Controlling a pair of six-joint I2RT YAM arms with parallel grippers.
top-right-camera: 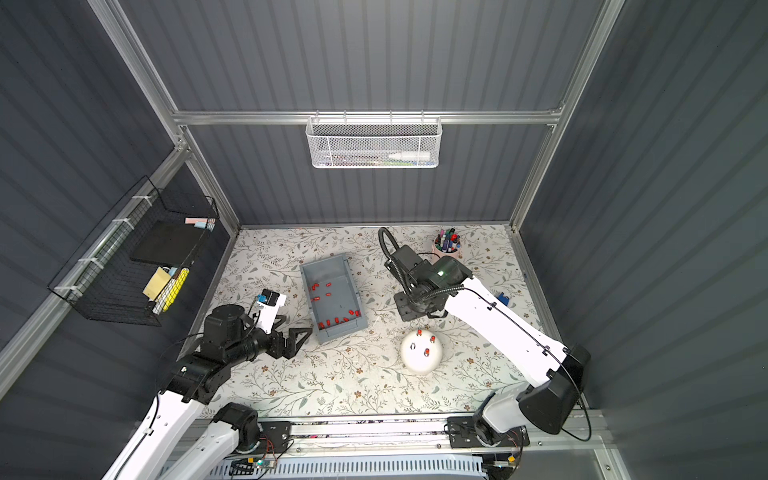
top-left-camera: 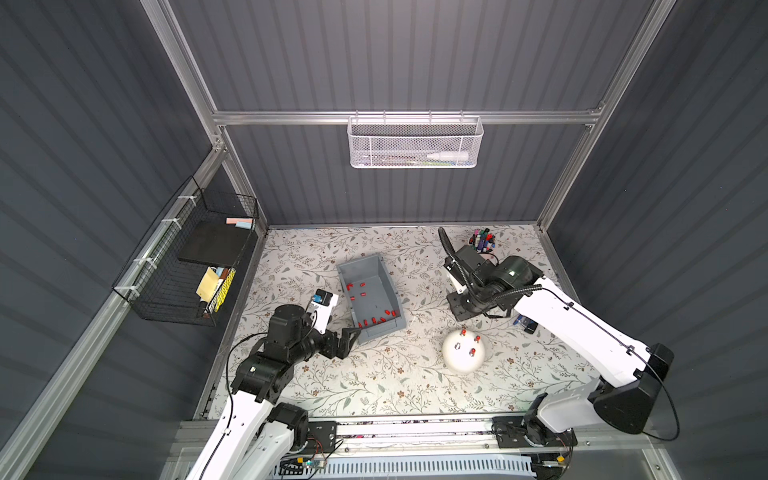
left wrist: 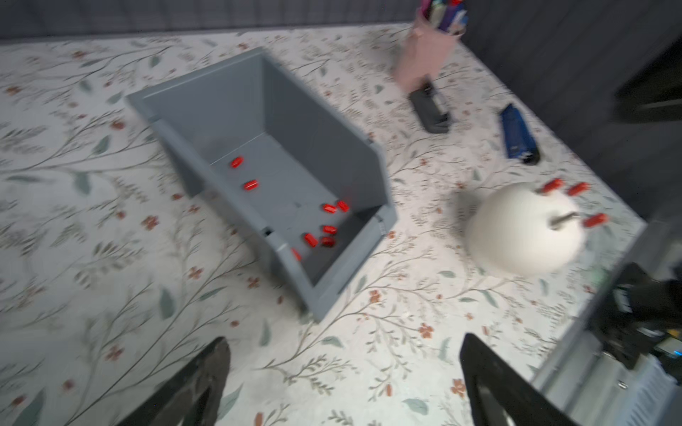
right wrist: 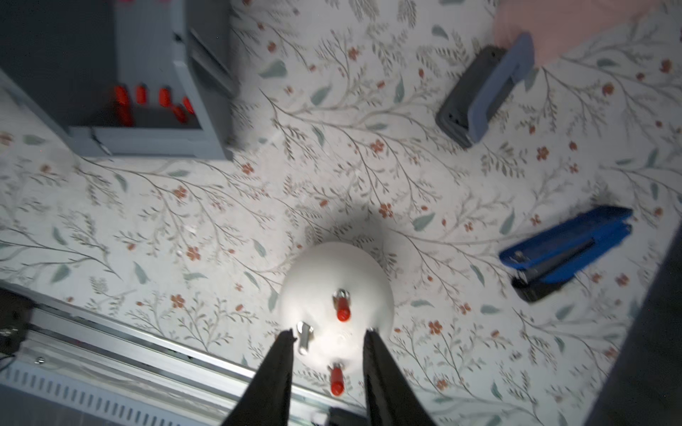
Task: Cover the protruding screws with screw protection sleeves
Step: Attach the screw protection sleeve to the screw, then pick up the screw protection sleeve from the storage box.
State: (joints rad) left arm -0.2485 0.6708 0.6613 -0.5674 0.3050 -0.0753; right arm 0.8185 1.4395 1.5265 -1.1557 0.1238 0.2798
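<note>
A white dome (top-left-camera: 457, 361) (top-right-camera: 415, 361) stands right of centre on the table. Three of its protruding screws wear red screw protection sleeves (right wrist: 343, 310). One screw (right wrist: 304, 335) (top-left-camera: 457, 345) is bare silvery metal. My right gripper (right wrist: 330, 333) hangs above the dome, open and empty, with both fingers well above the bare screw. Several loose red sleeves (left wrist: 326, 228) (top-left-camera: 374, 320) lie in the grey bin (top-left-camera: 357, 264) (left wrist: 221, 99). My left gripper (left wrist: 345, 346) (top-left-camera: 351, 338) is wide open and empty, just off the bin's near left corner.
A pink cup of marker pens (top-left-camera: 482, 241) stands at the back right. A blue stapler (right wrist: 564, 254) lies right of the dome and a grey hole punch (right wrist: 479, 96) behind the dome. A wire basket (top-left-camera: 187, 257) hangs on the left wall. A metal rail (right wrist: 110, 343) runs along the front edge.
</note>
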